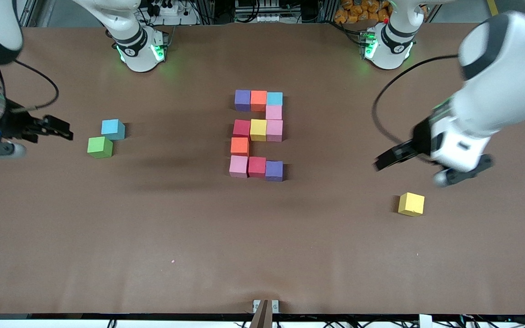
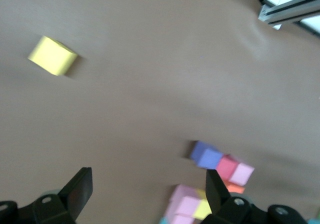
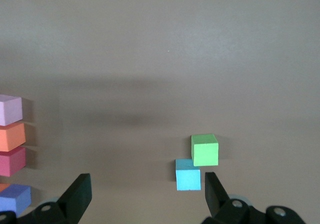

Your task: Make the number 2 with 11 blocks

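The number 2 (image 1: 257, 135) is being shown near the middle of the table (image 1: 198, 237), built from the blocks touching one another. In the front view its top row, farthest from the front camera, is being formed by a purple block (image 1: 242, 99), an orange block (image 1: 258, 100) and a light blue block (image 1: 275, 98). Directly at 6 o'clock from the light blue one a pink block (image 1: 274, 112) is lying. The middle row is being made by a red block (image 1: 241, 128), a yellow block (image 1: 258, 129) and a second pink block (image 1: 275, 130). A second orange block (image 1: 239, 146) is sitting at 6 o'clock from the red one. The row nearest to the front camera is being formed by a third pink block (image 1: 238, 166), a second red block (image 1: 257, 166) and a second purple block (image 1: 274, 171).

Toward the right arm's end of the table a loose light blue cube (image 1: 113, 129) and a green cube (image 1: 100, 147) are lying just beside each other, the green one nearer to the front camera. A loose yellow cube (image 1: 411, 203) is lying toward the left arm's end.

The left tool (image 1: 383, 162) is being held in the air over bare table, at about 10 o'clock from the loose yellow cube, with its fingers apart and nothing between them. The right tool (image 1: 62, 129) is being held over the table at 9 o'clock from the loose light blue cube, its fingers also apart and holding nothing
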### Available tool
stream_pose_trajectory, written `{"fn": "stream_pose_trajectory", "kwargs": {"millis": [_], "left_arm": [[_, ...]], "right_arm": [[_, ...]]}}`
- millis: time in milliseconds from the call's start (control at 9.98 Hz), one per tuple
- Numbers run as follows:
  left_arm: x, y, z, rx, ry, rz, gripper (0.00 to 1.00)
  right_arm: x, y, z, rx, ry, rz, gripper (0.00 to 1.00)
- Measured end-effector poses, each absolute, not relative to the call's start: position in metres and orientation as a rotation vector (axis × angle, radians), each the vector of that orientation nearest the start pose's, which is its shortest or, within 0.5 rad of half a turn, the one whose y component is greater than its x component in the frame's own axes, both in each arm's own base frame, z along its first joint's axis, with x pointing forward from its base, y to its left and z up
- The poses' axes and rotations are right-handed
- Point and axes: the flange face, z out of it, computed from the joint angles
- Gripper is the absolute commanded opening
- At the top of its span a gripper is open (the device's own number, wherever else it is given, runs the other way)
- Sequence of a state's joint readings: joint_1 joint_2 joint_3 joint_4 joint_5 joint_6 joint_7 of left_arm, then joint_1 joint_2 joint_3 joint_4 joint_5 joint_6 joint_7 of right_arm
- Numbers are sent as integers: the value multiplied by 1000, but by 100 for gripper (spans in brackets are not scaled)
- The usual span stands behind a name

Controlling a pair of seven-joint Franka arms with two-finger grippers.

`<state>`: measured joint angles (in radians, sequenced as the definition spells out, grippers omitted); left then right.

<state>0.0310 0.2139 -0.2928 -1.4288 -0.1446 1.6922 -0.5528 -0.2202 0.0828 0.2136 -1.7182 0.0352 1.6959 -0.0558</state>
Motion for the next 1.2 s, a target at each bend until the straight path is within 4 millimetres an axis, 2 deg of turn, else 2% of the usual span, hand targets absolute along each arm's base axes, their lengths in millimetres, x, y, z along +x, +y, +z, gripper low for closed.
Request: {"fn": "stream_pose_trajectory", "kwargs": {"millis": [200,301,501,701,802,902,1203], "left_arm": [[587,-114,611,-3252,-316,49,100],[574,-101,623,-3203,-190,48,100],[551,-85,642,-3145,-7,17,100],[535,-66,648,-3141,52,5,100],[528,-63,648,-3142,80,-19,100],[521,-63,647,-3144,96,-40,100],[510,-72,654,-3147,129,-74,100]], "right_arm": [[580,-5,478,-3077,-77,159,100],[578,-7,468,-3076,-75,171,100],[576,-8,458,-3076,-71,179,100],[576,-8,456,-3078,-70,171,100],[576,-9,462,-3082,-71,150,100],[576,-10,477,-3086,-73,121,100],[578,-12,539,-3100,-115,54,100]]}}
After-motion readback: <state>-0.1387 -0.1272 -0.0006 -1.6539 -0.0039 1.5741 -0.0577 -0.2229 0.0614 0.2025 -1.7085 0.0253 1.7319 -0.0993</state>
